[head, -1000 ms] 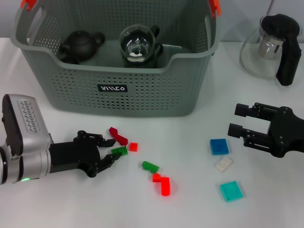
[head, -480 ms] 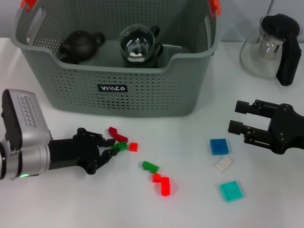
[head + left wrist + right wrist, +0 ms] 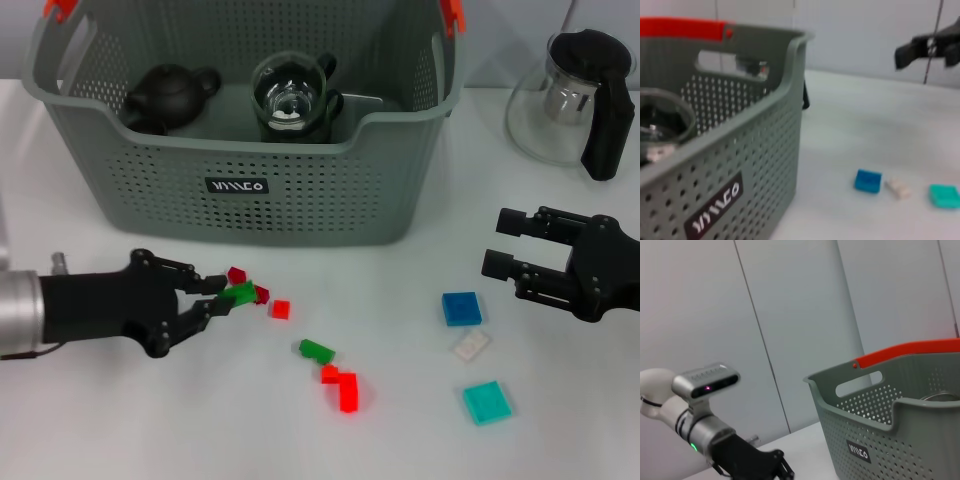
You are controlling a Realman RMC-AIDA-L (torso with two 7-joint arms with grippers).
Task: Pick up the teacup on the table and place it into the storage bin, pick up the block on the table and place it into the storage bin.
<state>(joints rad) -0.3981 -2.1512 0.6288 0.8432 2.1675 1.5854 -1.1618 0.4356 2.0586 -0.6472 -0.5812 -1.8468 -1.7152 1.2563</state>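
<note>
In front of the storage bin (image 3: 250, 150), toward its left corner, the left gripper (image 3: 228, 297) pinches a green block (image 3: 240, 293) between its fingertips, right beside a dark red block (image 3: 248, 284) and a small red block (image 3: 281, 309). Nearer the camera than the bin lie another green block (image 3: 317, 350) and a red piece (image 3: 342, 387). The right gripper (image 3: 497, 245) hovers off the bin's right front corner — fingers spread, empty. Inside the bin stand a glass teacup (image 3: 292, 100) and a black teapot (image 3: 168, 97).
</note>
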